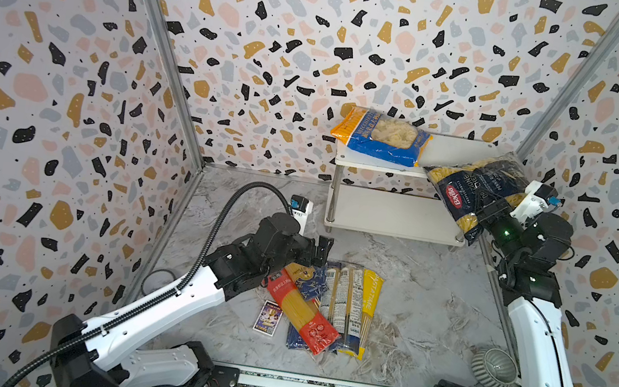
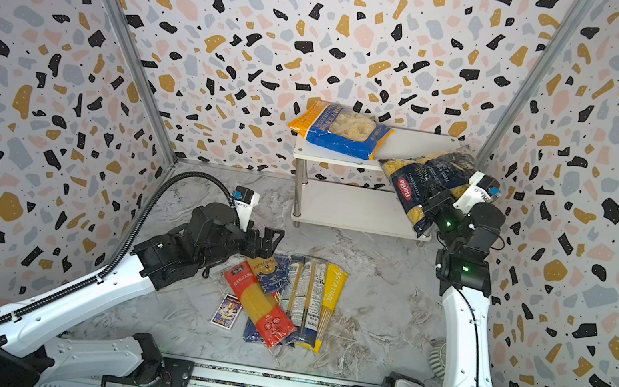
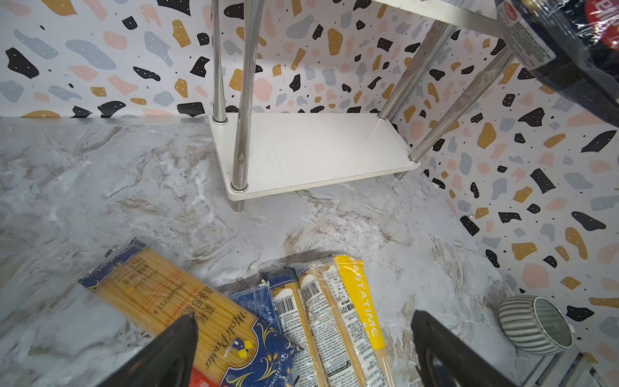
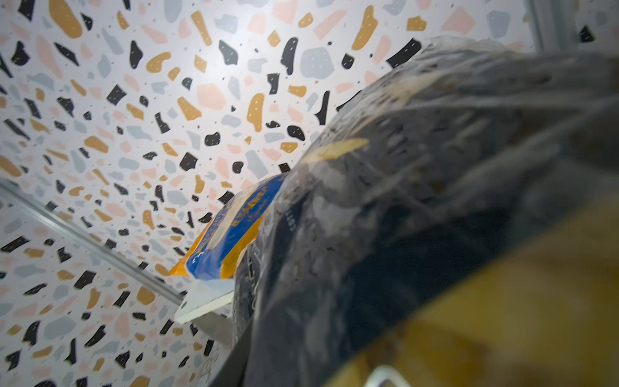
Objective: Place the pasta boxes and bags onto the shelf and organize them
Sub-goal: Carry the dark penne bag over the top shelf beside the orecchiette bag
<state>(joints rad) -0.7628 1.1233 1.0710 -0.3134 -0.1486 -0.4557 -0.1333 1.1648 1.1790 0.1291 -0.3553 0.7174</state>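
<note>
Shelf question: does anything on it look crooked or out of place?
Yes. The navy penne bag hangs tilted off the right end of the shelf, pinched by the right gripper rather than lying flat. The blue-orange shell bag sits askew, overhanging the left end.

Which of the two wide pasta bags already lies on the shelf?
The blue-orange shells bag, flat on the shelf's top board; the dark navy penne bag hangs tilted at its right end, held by the right end effector.
</note>
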